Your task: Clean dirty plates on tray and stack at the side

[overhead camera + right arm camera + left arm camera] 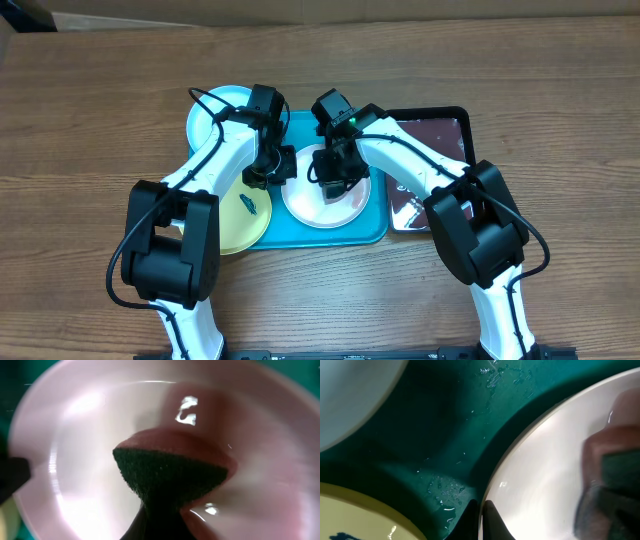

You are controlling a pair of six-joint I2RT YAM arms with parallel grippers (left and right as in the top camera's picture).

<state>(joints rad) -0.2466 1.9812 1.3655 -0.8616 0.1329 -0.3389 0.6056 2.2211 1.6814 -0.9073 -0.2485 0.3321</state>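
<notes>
The white plate point(330, 205) lies on the turquoise tray point(300, 235). My left gripper point(282, 170) is shut on the white plate's left rim; the left wrist view shows its fingers point(481, 519) pinching that rim point(540, 470). My right gripper point(333, 183) is shut on a pink sponge with a dark green scouring side point(170, 467) and presses it onto the wet white plate point(85, 435). The yellow-green plate point(245, 212), with a dark smear, lies at the tray's left front. The pale blue plate point(213, 115) lies at the tray's far left corner.
A smaller black tray point(435, 130) with dark liquid stands to the right of the turquoise tray. Water drops lie on the turquoise tray floor point(445, 425) between the plates. The sponge point(612, 480) shows at the right of the left wrist view.
</notes>
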